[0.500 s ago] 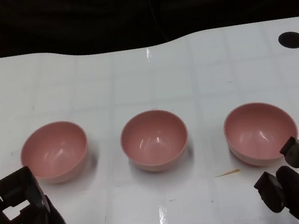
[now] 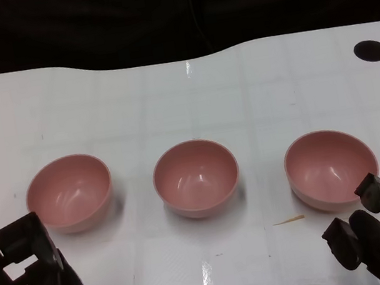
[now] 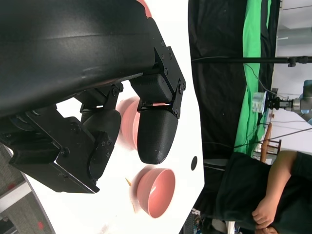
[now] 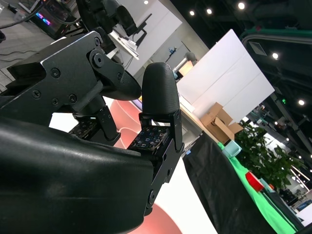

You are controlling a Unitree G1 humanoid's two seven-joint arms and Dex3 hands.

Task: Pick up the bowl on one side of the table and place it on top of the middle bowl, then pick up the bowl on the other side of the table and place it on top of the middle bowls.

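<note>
Pink bowls (image 2: 196, 177) stand apart, unstacked.

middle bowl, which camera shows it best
The head view: the middle bowl sits whole and unblocked, rim and inside visible, between the two side bowls. The left wrist view shows the middle bowl partly hidden behind the left hand. In the right wrist view, pink patches behind the right hand can't be told apart.

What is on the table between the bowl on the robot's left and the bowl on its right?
In the head view, a third round pink bowl sits between the left pink bowl and the right pink bowl, with bare white table on either side of it.
</note>
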